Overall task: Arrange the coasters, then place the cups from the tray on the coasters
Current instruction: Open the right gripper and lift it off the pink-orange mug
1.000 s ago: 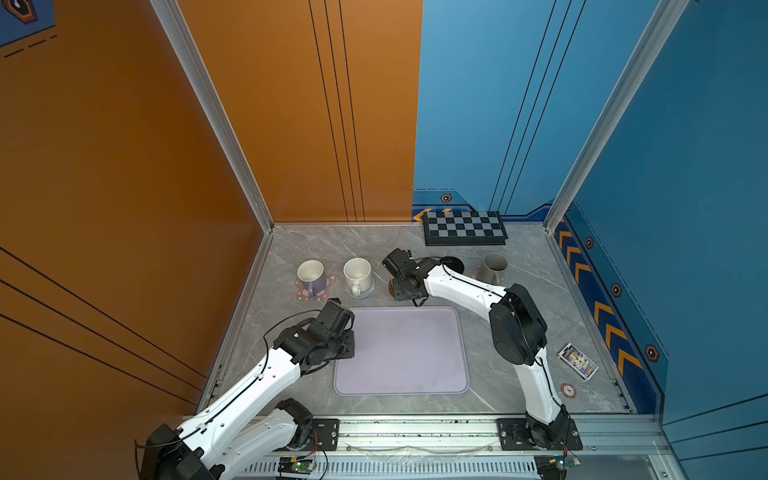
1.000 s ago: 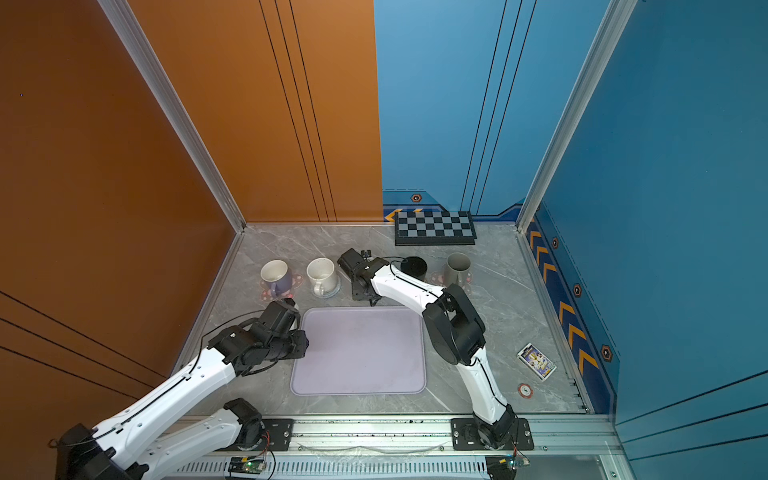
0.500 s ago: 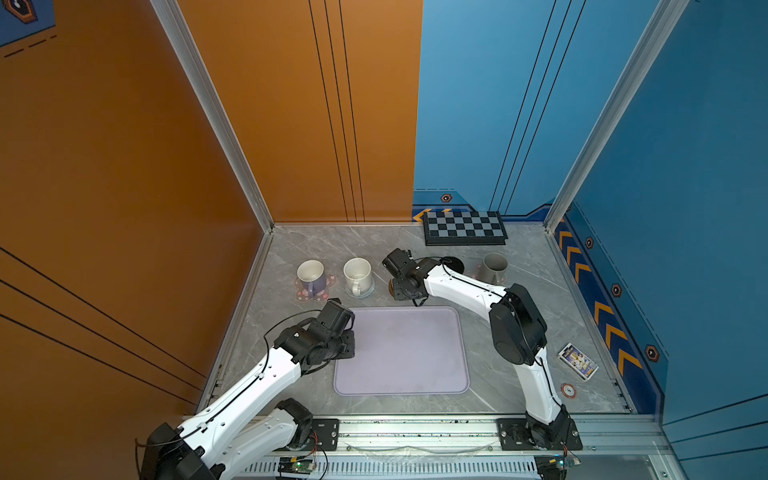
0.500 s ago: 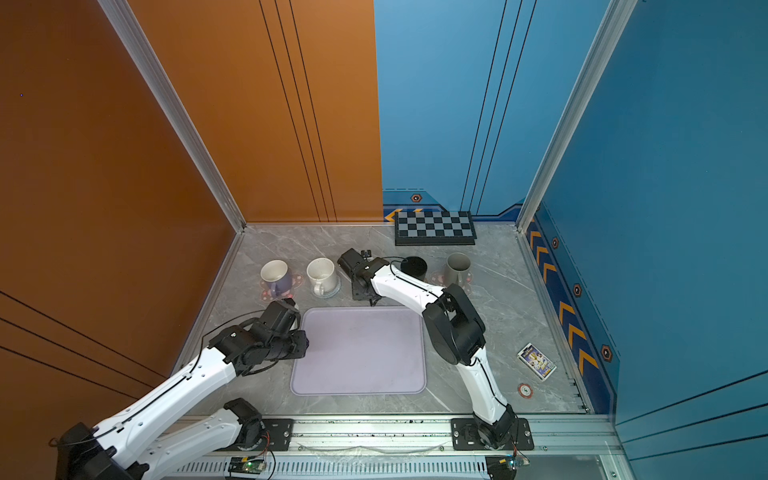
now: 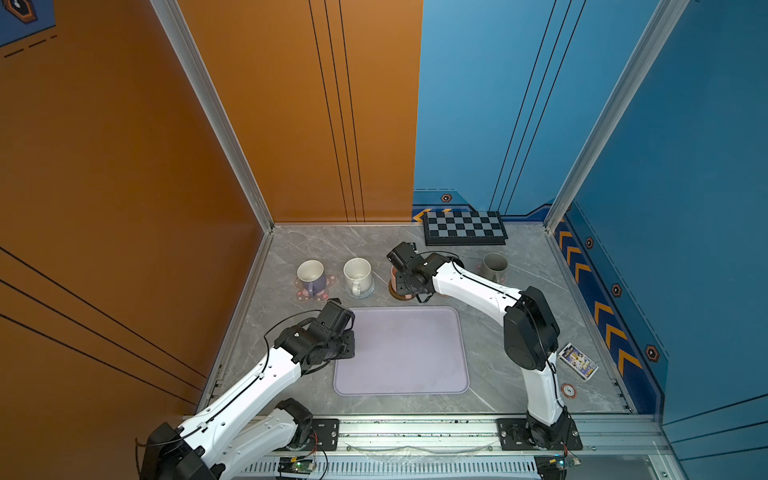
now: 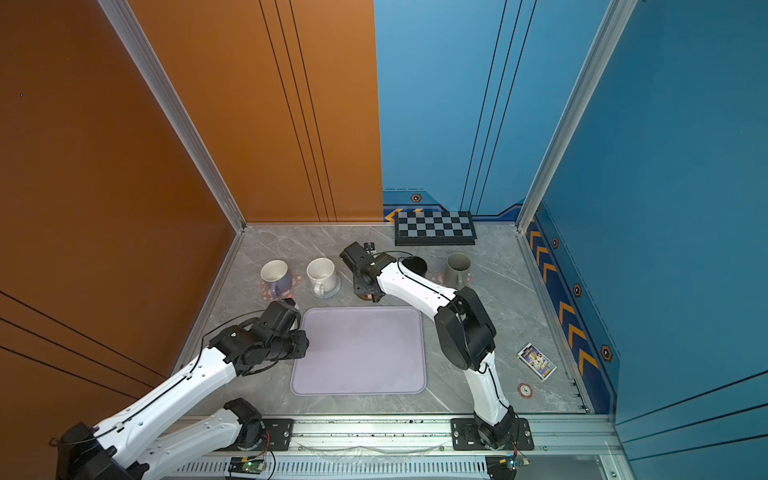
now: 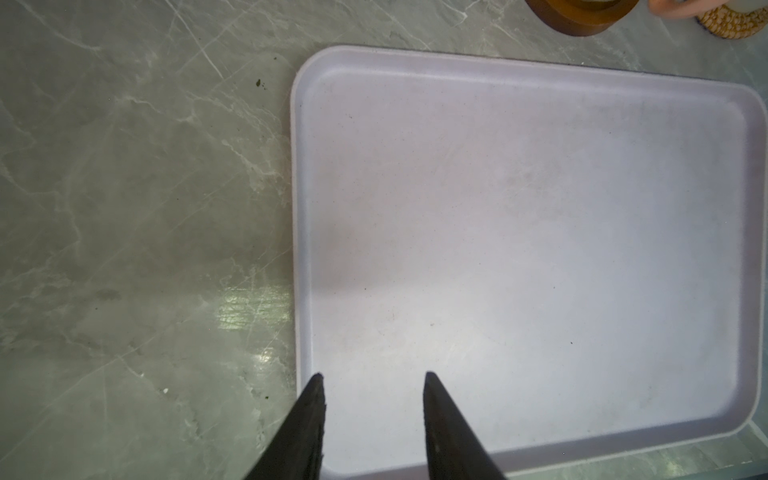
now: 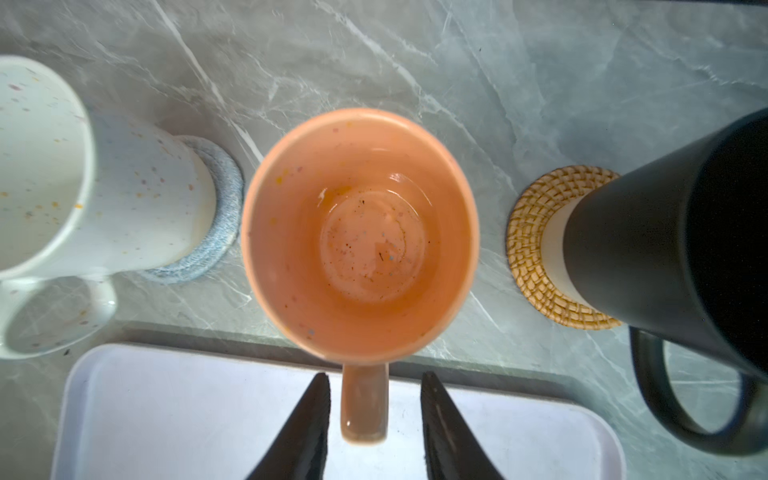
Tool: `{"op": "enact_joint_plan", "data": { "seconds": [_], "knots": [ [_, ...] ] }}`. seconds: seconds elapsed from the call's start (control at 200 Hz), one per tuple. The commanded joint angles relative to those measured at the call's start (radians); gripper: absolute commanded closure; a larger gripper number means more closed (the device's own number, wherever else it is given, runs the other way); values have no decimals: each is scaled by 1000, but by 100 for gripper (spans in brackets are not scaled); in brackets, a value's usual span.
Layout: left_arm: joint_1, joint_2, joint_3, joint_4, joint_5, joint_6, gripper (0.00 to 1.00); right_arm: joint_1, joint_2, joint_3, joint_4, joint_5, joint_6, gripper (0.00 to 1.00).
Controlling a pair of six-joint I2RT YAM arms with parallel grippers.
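tray [image 5: 401, 361]: bare, flat on the grey marble surface [image 5: 291, 249].
right pincer [image 8: 376, 374]: just beyond the tray's far rim. Its jaws are spread either side of the orange mug's handle with a gap on each side, which only the right wrist view shows.
orange mug [image 8: 361, 232]: upright beyond the tray's far rim, handle pointing back over it. In both top views the right arm covers nearly all of it.
brown wooden coaster [image 7: 577, 20]: under the orange mug. Its edge is plain in the left wrist view but hidden in the right wrist view.
left pincer [image 7: 372, 375]: jaws spread, nothing between them, tips over the tray's left rim.
white speckled mug [image 8: 62, 187]: on the spiral coaster [image 8: 220, 216], beyond the far rim.
black mug [image 8: 665, 249]: on the rattan coaster [image 8: 536, 249], beyond the far rim.
lavender mug [image 5: 311, 276]: on a pink flower coaster [image 5: 305, 293], beyond the far-left corner.
grey mug [image 5: 494, 266]: beyond the far-right corner.
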Motion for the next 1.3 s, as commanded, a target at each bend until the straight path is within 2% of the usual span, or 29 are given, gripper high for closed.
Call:
{"op": "enact_joint_plan", "data": {
  "seconds": [0.0, 0.3, 0.541, 0.856, 1.176, 1.196, 1.216, 1.256, 1.261, 1.271, 1.291],
  "knots": [
    [5, -12, -10, -30, -6, 1, 59, 20, -70, -33, -20, 38, -2, 61],
    [7, 12, 9, -30, -38, 25, 59, 40, -254, -196, -15, 127, -25, 59],
    [13, 42, 60, -28, -120, 67, 59, 35, -431, -363, -12, 200, -60, 56],
    [33, 117, 146, -30, -144, 112, 58, -6, -655, -582, -1, 218, -103, 50],
    [46, 205, 226, -30, -200, 124, 55, -72, -856, -760, 30, 203, -128, 38],
    [46, 211, 229, -30, -207, 123, 53, -71, -868, -769, 31, 202, -131, 37],
    [48, 217, 233, -30, -212, 122, 47, -104, -878, -777, 31, 202, -134, 36],
    [49, 230, 237, -30, -222, 121, 23, -119, -899, -794, 31, 203, -141, 34],
    [50, 230, 237, -30, -224, 120, 11, -120, -901, -796, 30, 202, -141, 34],
    [50, 233, 239, -30, -225, 121, 1, -123, -905, -800, 30, 201, -143, 33],
    [50, 239, 241, -30, -231, 119, 2, -130, -914, -807, 30, 201, -146, 32]
  ]
}}
